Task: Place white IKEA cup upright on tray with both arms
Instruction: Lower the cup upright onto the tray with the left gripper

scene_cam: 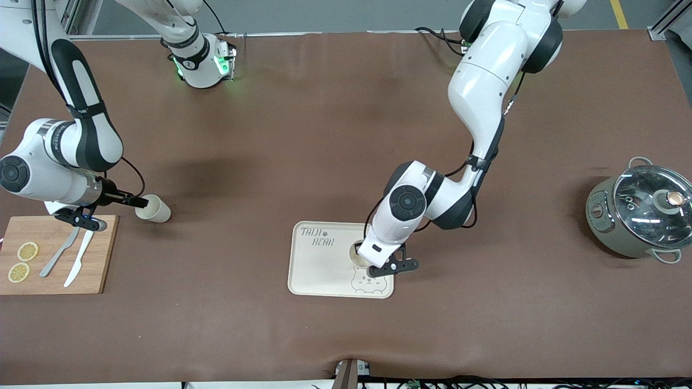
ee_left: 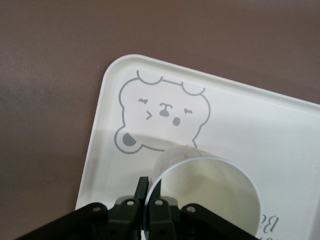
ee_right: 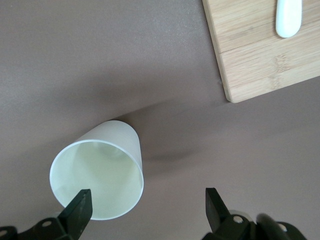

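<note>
A white cup (scene_cam: pixel 357 255) stands mouth up on the cream tray (scene_cam: pixel 319 270), beside its grey bear face (ee_left: pixel 162 112). My left gripper (scene_cam: pixel 374 270) is shut on this cup's rim (ee_left: pixel 210 200), one finger inside the wall and one outside. The tray (ee_left: pixel 260 120) lies flat under it. A second white cup (scene_cam: pixel 153 208) stands mouth up on the table toward the right arm's end. My right gripper (scene_cam: pixel 123 214) hangs low at that cup's mouth, open. That cup (ee_right: pixel 100 167) sits off to one side of the gap, with one fingertip (ee_right: pixel 80 202) over its mouth.
A wooden cutting board (scene_cam: pixel 100 259) with lemon slices, a grey knife and a white knife lies beside the second cup, nearer the front camera. A grey pot with a glass lid (scene_cam: pixel 643 216) stands toward the left arm's end of the table.
</note>
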Motion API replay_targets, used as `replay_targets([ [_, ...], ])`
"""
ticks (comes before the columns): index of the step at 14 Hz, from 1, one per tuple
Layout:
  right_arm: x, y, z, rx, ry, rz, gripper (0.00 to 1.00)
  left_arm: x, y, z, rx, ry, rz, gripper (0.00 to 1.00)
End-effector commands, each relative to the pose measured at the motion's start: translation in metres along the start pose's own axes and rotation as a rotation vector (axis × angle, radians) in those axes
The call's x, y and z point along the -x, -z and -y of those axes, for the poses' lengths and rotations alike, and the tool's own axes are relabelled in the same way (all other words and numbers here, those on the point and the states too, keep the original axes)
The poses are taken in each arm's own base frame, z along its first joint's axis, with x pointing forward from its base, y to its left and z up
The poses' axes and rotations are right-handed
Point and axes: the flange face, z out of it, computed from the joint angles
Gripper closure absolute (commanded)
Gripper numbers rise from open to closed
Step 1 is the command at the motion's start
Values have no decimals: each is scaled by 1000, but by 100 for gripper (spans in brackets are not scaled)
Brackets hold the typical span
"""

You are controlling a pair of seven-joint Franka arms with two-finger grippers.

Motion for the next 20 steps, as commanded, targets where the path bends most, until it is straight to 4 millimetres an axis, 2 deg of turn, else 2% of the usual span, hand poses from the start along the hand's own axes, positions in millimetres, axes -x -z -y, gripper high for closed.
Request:
replay_targets([
  [1, 0, -11, 0, -14, -19, 5, 3, 0, -7, -2, -13, -13, -35, 100],
  [5, 0, -14, 1, -14, -18, 8, 6, 2, -15, 0, -17, -15, -31, 100],
  [8, -3, -24, 2, -16, -18, 2, 28, 0, -15, 0, -12, -18, -45, 100],
  [11, -6, -26, 4, -18, -15, -18, 46, 0, -16, 1, -15, -20, -46, 100],
  [12, -6, -26, 5, -18, -14, -18, 56, -1, -16, 2, -14, -20, -47, 100],
  [13, -6, -25, 5, -18, -15, -18, 65, -1, -16, 2, -14, -19, -47, 91],
  [14, -6, -25, 6, -19, -15, -18, 65, -2, -15, 3, -14, -19, -48, 68],
  [15, -6, -25, 6, -20, -16, -17, 72, -2, -15, 3, -14, -16, -48, 30],
  [16, -7, -25, 6, -20, -16, -19, 73, -2, -15, 3, -14, -14, -48, 2],
  [18, -7, -25, 7, -20, -13, -21, 78, -4, -14, 4, -11, -9, -51, 0],
  [19, -7, -24, 8, -20, -13, -21, 90, -4, -12, 3, -7, -8, -52, 0],
  [20, -8, -24, 8, -22, -14, -22, 91, -6, -8, 3, -4, -6, -55, 0],
])
